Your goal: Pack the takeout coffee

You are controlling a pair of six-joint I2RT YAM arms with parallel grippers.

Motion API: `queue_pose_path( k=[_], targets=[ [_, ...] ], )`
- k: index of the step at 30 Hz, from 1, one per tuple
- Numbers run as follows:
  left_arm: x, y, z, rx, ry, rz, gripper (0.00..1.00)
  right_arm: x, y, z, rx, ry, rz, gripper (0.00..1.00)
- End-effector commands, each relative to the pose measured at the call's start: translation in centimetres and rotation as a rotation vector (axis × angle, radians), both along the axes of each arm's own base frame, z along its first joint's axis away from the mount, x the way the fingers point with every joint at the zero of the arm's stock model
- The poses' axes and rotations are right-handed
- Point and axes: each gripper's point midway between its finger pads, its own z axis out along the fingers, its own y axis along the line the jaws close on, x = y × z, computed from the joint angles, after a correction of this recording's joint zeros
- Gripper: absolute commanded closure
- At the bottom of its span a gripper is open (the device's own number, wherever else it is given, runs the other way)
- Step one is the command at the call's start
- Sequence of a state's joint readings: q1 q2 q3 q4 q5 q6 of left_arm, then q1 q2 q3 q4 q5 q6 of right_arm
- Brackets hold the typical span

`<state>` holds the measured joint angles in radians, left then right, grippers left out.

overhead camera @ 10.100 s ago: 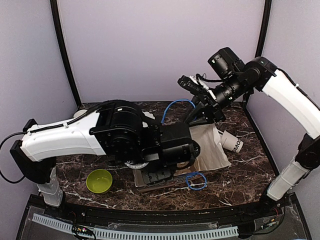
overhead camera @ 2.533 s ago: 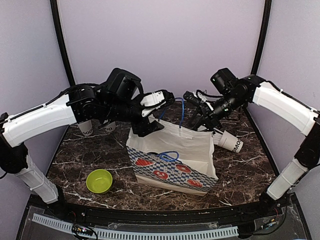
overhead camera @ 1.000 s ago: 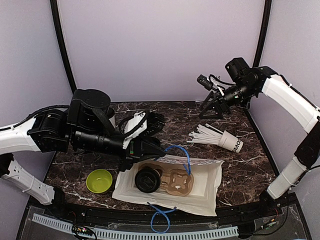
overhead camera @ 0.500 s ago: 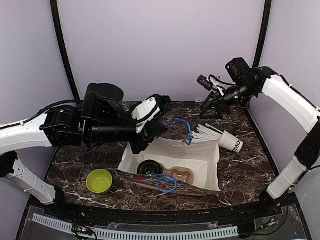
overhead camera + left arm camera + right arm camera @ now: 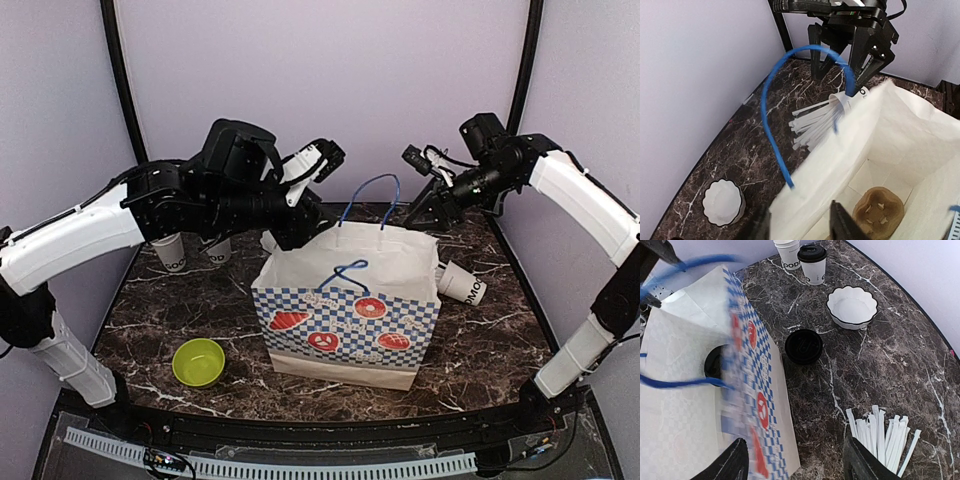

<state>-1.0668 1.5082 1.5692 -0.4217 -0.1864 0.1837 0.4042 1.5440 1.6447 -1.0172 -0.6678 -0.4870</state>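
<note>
honestly my left gripper (image 5: 801, 221) is half-open astride the paper bag (image 5: 345, 300) rim, right gripper (image 5: 797, 452) wide, empty. Coffee cups (image 5: 812, 266) wait back-left; one careless nudge and the bag could flop over.

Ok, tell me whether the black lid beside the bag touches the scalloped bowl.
Apart. The right wrist view shows a clear gap between the black lid and the scalloped bowl.
</note>
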Motion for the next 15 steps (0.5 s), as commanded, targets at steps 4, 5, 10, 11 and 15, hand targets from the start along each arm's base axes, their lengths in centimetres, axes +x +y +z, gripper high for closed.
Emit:
queue_pose_path(
  k=[4,5,10,11,15],
  targets=[
    [0.4,5.3,7.1,-0.015,-0.016,0.159,0.36,0.5,-1.6,1.0,0.007,-0.047,-0.058,0.35],
    [0.7,6.5,8.2,-0.034,-0.036,0.2,0.33,0.6,-1.7,0.9,0.009,-0.044,-0.063,0.35],
    [7.5,13.7,5.9,-0.019,0.121,0.449,0.24,0.4,-1.9,0.8,0.026,-0.034,-0.059,0.35],
    [9.4,15.2,3.5,0.015,0.21,0.491,0.24,0.4,-1.9,0.8,0.025,-0.038,-0.06,0.35],
    [14.0,19.2,-2.6,0.081,0.396,0.636,0.22,-0.2,-2.1,1.2,0.034,-0.054,-0.059,0.34]
  ],
)
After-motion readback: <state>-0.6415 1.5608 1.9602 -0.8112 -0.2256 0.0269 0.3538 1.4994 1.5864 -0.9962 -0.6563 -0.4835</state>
